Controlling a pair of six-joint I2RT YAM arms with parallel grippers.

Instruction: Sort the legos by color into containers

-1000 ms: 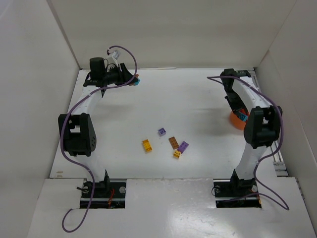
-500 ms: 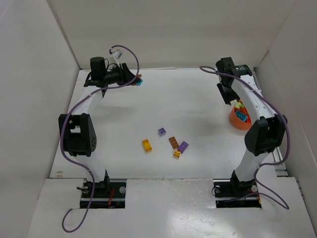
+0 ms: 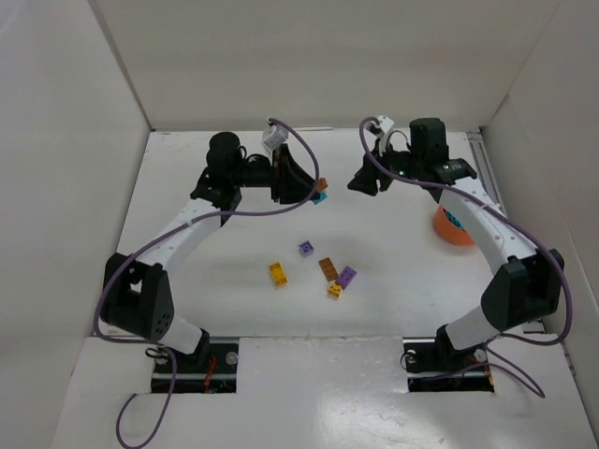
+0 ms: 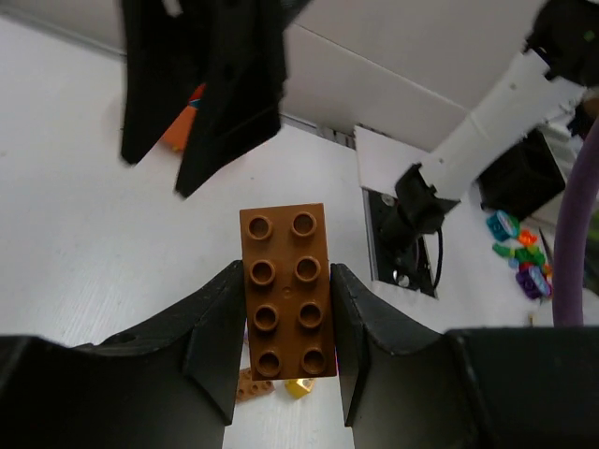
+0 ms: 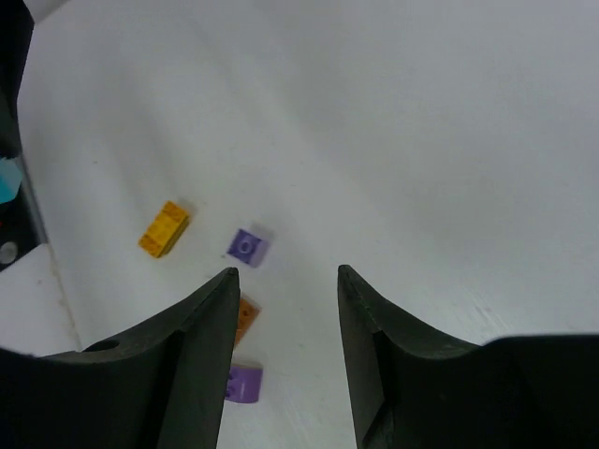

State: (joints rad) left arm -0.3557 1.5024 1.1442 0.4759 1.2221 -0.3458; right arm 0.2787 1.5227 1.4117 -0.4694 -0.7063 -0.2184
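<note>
My left gripper [image 3: 314,192] [image 4: 287,281] is shut on a brown eight-stud lego [image 4: 287,290], held above the table's middle back. In the top view a brown-orange and teal bit [image 3: 321,193] shows at its tip. My right gripper [image 3: 361,183] [image 5: 285,271] is open and empty, facing the left one, left of the orange bowl [image 3: 451,227]. Loose legos lie mid-table: yellow-orange [image 3: 278,273] [image 5: 165,228], purple [image 3: 306,248] [image 5: 247,246], brown [image 3: 328,267] [image 5: 245,318], purple [image 3: 347,276] [image 5: 243,383] and a small yellow one [image 3: 334,291] [image 4: 299,386].
White walls close the table at the back and both sides. The right arm [image 3: 505,253] bends along the right side next to the bowl. In the left wrist view the right arm's base [image 4: 412,215] and several coloured bricks off the table [image 4: 519,262] show.
The left gripper swung from the back left corner toward the middle with its lego. The right gripper left the bowl and swung left to face it.
</note>
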